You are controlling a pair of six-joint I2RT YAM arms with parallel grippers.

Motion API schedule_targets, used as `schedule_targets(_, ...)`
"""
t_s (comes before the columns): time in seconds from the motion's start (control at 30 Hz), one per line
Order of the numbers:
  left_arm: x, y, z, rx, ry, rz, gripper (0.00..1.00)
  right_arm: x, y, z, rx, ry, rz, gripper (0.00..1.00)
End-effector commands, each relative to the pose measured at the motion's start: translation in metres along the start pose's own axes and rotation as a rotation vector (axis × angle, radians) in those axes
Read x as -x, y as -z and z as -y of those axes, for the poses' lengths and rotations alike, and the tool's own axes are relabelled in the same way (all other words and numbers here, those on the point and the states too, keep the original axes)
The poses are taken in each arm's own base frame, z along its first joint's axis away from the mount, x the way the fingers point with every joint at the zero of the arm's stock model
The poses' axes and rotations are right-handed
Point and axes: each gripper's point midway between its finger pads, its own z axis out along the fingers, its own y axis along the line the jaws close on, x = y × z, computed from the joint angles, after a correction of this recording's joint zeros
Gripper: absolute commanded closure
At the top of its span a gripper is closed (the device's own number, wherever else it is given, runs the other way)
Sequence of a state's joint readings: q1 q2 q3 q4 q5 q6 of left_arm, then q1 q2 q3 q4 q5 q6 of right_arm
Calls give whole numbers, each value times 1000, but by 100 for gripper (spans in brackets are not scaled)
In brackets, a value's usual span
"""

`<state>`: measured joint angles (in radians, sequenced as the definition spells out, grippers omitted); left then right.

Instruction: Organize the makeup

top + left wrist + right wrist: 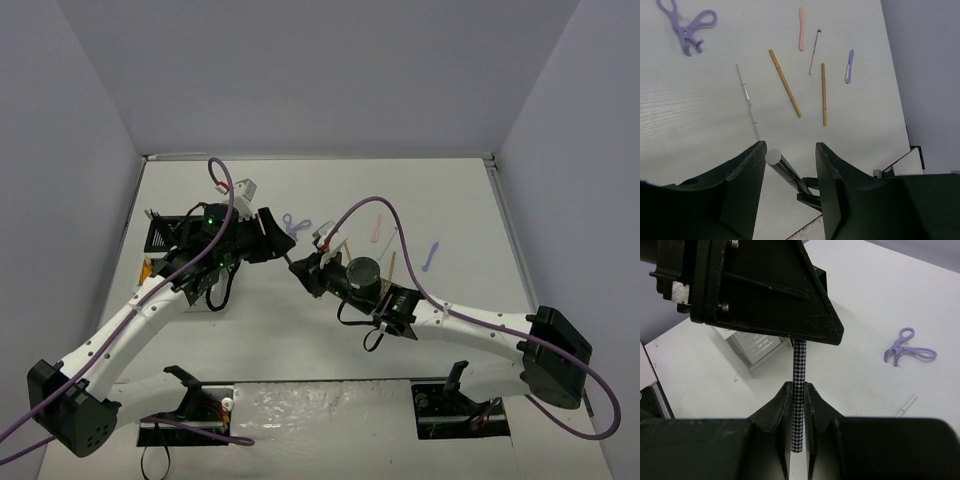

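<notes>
A slim houndstooth-patterned stick (799, 375) is clamped between the jaws of my right gripper (799, 388), which is shut on it above the table. Its white-capped far end (776, 159) lies between the fingers of my left gripper (790, 146), close to the left finger, with a gap to the right one. The two grippers meet mid-table (293, 258). Lying loose on the table are a purple scissor-like tool (687, 25), a white pencil (748, 100), two tan sticks (785, 82), a thin brush (814, 50), a pink tool (801, 27) and a lilac tool (849, 65).
The black-and-white slotted organizer box (165, 235) stands at the left, behind my left arm. A pale box corner (756, 347) shows below the left gripper in the right wrist view. The table's right edge (900, 125) runs past the lilac tool.
</notes>
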<state>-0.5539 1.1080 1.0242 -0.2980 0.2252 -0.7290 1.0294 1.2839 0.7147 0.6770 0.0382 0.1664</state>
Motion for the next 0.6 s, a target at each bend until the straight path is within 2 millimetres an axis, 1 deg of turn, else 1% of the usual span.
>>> schedule_targets(0.0,39,7,34,-78,-3,130,68,48,5,-5,3,-38,167,100)
schedule_targets(0.13,40,9,33,-71,-7,142,95,46,6,-3,-8,-45,170,100)
schedule_targets(0.2,40,9,32,-70,-8,143,100,46,6,-2,-10,-46,172,100)
schedule_targets(0.23,39,9,32,-72,-9,145,100,47,6,-2,-10,-47,174,100)
schedule_targets(0.27,39,9,32,-71,-12,148,100,48,6,-2,-11,-46,176,94)
schedule_targets(0.3,40,10,32,-70,-15,152,100,49,6,-2,-13,-45,177,85)
schedule_targets(0.33,41,11,31,-68,-16,159,100,49,7,-2,-13,-44,176,70)
schedule_targets(0.37,41,11,29,-59,-19,164,100,49,7,-1,-17,-44,176,66)
schedule_targets(0.4,42,13,24,-31,-28,175,100,48,8,1,-29,-43,172,53)
schedule_targets(0.43,44,15,18,1,-39,187,100,47,9,4,-43,-42,167,37)
schedule_targets(0.47,47,20,13,28,-58,204,100,44,9,7,-59,-41,154,26)
schedule_targets(0.57,68,45,-19,220,-96,317,100,40,15,14,-95,-37,141,11)
